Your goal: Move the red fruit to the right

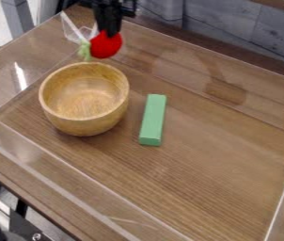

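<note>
Wooden table (220,151), walled by clear panels; wooden bowl (85,99), upright, left of centre, empty; green block (152,120), lying flat just right of the bowl, apart from it; my gripper (108,35), pointing down at the far left, jaws clamped on the red fruit (104,44), held clear of the table above the bowl's far rim

Black gripper (108,31), dark boxy body, 2 slim black fingers (103,27)
</note>
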You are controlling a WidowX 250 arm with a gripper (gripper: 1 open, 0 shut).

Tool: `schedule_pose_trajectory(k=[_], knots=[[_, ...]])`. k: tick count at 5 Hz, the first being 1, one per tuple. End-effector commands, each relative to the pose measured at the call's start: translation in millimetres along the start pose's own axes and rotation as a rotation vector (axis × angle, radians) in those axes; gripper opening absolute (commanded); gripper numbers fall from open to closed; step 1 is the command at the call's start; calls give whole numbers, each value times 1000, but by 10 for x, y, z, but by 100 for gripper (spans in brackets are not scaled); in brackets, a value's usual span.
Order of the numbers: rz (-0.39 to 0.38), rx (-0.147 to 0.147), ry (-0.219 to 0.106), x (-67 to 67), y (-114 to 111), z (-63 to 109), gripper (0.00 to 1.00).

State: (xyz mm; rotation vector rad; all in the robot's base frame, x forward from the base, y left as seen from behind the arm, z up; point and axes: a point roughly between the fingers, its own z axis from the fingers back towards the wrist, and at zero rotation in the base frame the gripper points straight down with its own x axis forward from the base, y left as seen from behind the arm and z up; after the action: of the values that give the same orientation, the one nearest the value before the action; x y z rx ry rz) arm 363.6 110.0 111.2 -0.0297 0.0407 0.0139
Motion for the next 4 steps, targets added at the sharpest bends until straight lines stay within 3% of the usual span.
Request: schedule_pose_trajectory(k=[1,4], knots=[[-38,-1,-79,-23,-330,368,0],[-183,-42,-37,-129,-1567,122,0]])
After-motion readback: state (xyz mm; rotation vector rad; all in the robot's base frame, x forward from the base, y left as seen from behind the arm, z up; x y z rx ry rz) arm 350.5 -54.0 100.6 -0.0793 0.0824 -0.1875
